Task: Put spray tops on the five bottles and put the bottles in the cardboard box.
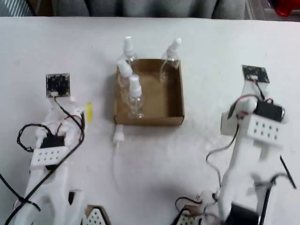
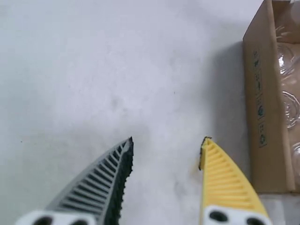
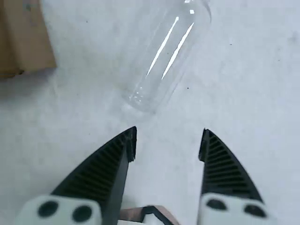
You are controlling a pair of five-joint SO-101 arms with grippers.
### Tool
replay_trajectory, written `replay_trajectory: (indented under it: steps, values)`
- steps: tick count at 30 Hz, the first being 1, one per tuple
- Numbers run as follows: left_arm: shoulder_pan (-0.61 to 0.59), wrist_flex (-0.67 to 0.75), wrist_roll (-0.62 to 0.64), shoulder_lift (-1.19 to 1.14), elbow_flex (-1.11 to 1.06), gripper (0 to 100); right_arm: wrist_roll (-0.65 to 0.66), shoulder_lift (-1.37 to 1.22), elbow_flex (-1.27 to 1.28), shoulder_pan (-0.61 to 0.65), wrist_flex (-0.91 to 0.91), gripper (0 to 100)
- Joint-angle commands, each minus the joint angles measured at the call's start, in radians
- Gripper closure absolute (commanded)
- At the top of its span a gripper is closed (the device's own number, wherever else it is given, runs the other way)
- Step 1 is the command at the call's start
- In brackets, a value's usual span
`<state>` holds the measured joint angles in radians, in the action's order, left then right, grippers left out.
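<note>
As it lies flat, the bottle [image 3: 166, 56] looks transparent.

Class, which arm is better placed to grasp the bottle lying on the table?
Right: the bottle lies just ahead of the right gripper, fingers open; the left gripper faces bare table.
</note>
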<state>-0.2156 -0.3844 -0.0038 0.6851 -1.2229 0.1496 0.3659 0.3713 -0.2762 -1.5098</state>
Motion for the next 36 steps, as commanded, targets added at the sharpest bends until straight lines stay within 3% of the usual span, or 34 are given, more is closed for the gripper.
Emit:
replay_trajectory:
  steps: [1,8,24,27,32,36]
  values:
    - [-0.008,0.008,-0.014,0.031,0.000,78,-0.129,-0.176,-0.153,-0.010,-0.004,80.0]
    - [-0.010,0.008,-0.014,0.031,0.000,77,-0.207,-0.473,-0.356,-0.008,-0.005,69.4]
    - [-0.007,0.018,-0.014,0.031,0.000,77,-0.282,-0.924,-0.664,0.027,-0.025,69.5]
    - [-0.007,0.018,-0.014,0.031,0.000,77,-0.272,-0.970,-0.715,0.022,-0.059,75.2]
    - [-0.007,0.018,-0.014,0.031,0.000,77,-0.199,-1.026,-0.783,0.008,-0.070,99.0]
    - [-0.007,0.018,-0.014,0.031,0.000,77,-0.041,-1.029,-0.835,-0.024,-0.159,97.4]
